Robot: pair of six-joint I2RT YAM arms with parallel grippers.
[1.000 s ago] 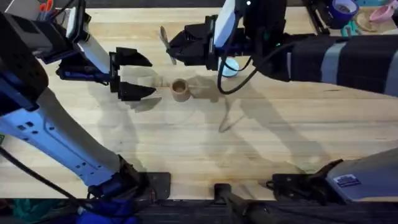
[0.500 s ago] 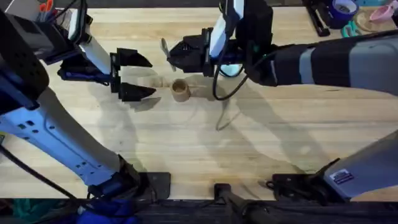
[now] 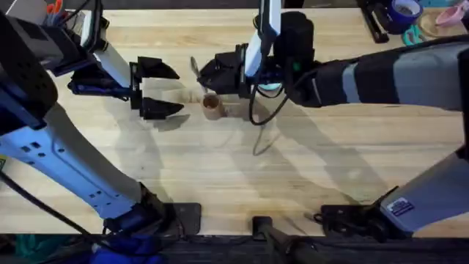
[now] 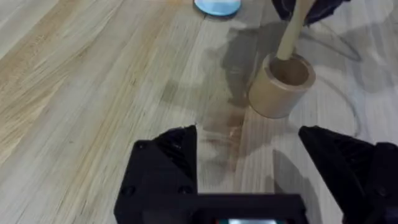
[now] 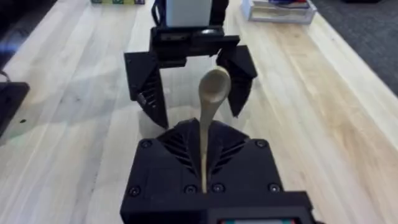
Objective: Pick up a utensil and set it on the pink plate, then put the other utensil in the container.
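Note:
A small brown wooden cup, the container [image 3: 212,108] [image 4: 283,87], stands upright mid-table. My right gripper [image 3: 214,75] [image 5: 204,155] hangs just above and behind it, shut on the pale wooden spoon [image 3: 194,68] [image 5: 213,90]. The spoon is tilted with its bowl up. In the left wrist view its handle [image 4: 289,34] reaches down into the cup's mouth. My left gripper [image 3: 158,89] [image 4: 255,168] waits open a little to the left of the cup, facing it, nothing between its fingers. The pink plate and the first utensil are hidden from view.
A light-blue plate [image 3: 270,86] [image 4: 217,6] lies partly under the right arm, behind the cup. A thin cable [image 3: 261,139] loops over the table's middle. A blue tape roll [image 3: 405,9] and other clutter sit at the back right; a clear box [image 5: 280,9] lies far off.
The right gripper has moved down and slightly left with the spoon, bringing its handle end to the cup's mouth. The left arm has stayed still.

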